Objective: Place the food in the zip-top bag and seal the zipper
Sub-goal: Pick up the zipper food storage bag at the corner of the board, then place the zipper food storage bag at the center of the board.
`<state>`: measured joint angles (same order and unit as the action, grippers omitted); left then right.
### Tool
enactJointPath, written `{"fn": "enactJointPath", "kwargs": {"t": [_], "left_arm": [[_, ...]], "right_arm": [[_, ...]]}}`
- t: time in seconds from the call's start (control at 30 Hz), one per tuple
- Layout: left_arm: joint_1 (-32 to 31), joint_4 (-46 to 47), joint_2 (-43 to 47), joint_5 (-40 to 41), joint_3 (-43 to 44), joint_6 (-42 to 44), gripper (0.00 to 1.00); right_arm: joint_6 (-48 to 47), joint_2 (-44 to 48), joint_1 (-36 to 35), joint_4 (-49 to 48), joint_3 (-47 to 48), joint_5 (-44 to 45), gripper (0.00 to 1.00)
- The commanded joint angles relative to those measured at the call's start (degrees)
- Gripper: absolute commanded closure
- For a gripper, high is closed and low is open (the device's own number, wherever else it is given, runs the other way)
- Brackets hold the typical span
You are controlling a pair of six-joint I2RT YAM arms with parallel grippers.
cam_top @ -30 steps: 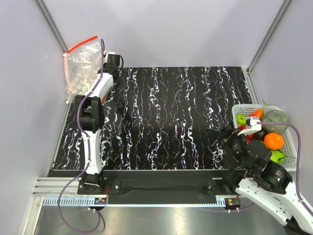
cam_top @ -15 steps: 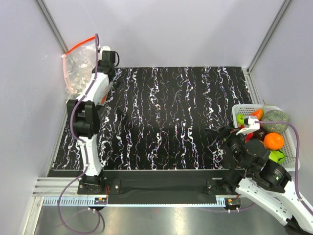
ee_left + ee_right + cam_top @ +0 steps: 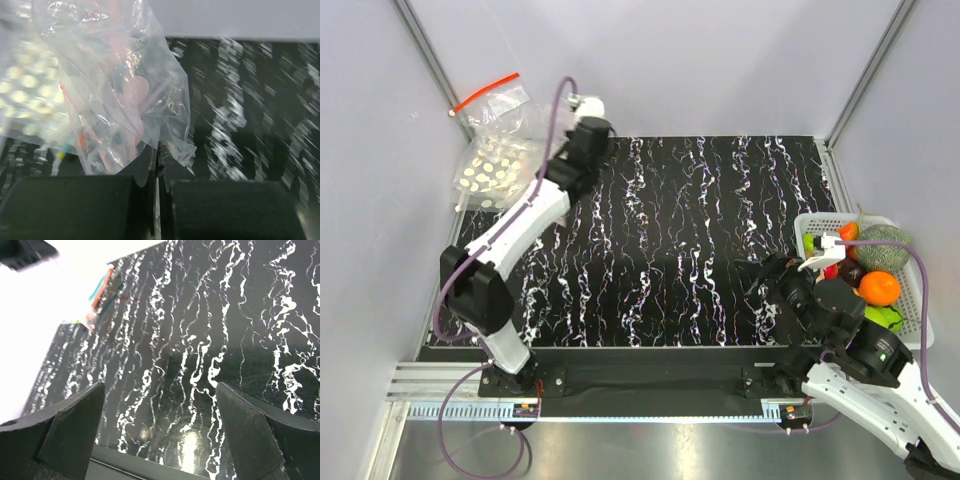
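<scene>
Two grey walls [image 3: 670,60] flank black veined worktop [image 3: 700,200]; left end effector [image 3: 156,167] pinches bag [image 3: 125,90], lengthwise away from it; right end effector [image 3: 160,432] spread.

Black white-veined mat [image 3: 700,220] covers the tabletop. White slatted basket [image 3: 817,218] at the mat's right edge holds a round orange [image 3: 879,288], a bright green fruit [image 3: 888,318] just beside it, a green apple [image 3: 812,243] and a dark red fruit [image 3: 850,272]. Stack of white-dotted bags [image 3: 490,172] lies at the far-left corner, partly off the mat.
</scene>
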<state>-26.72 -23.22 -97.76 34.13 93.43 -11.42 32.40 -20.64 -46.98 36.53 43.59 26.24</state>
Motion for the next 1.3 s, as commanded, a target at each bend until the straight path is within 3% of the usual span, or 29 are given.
{"fn": "enactJointPath", "kwargs": {"t": [0.0,0.23,0.5,0.57,0.6,0.67,0.77,0.9,1.1,1.2,1.27], "left_arm": [[-7.8,-0.86,6.86,2.69,-3.59,-5.36,1.0],[-26.43,4.5,16.97,5.42,-22.64,-11.42,1.0],[-42.61,3.18,18.92,7.7,-28.82,-13.37,0.96],[-46.48,2.92,19.09,8.77,-29.7,-13.54,0.73],[-47.19,2.92,19.35,6.59,-29.97,-13.54,0.51],[-48.6,2.31,20.14,5.86,-30.49,-14.33,0.24],[-48.6,3.61,25.05,5.16,-33.39,-16.35,0.11],[-46.33,7.23,36.9,2.09,-39.54,-16.08,0.06],[-28.94,9.86,46.85,-13.8,-50.78,-20.82,0.05],[-20.07,11.97,47.22,-16.37,-52.9,-22.32,0.04],[-17.41,13.55,45.91,-16.99,-52.91,-23.46,0.04]], "right_arm": [[0.99,0.25,-0.21,-0.15,4.04,0.39,0.0],[1.96,-0.45,-0.13,2.22,5.36,3.38,0.0],[4.16,-1.24,-0.13,3.54,5.01,3.9,0.0],[4.6,-1.76,-0.13,3.37,4.48,3.91,0.0],[4.95,-2.03,-0.13,3.46,4.31,3.91,0.0],[5.3,-2.73,-0.21,3.46,4.13,4.08,0.0],[5.48,-5.19,-0.21,3.63,4.57,4.17,0.0],[4.96,-11.06,-0.13,3.02,5.45,3.12,0.02],[5.3,-22.06,-0.13,-1.2,5.98,-1.1,0.08],[6.44,-27.42,-0.13,-2.87,5.98,-2.07,0.09],[7.84,-30.58,-0.21,-3.84,5.98,-2.07,0.13]]}}
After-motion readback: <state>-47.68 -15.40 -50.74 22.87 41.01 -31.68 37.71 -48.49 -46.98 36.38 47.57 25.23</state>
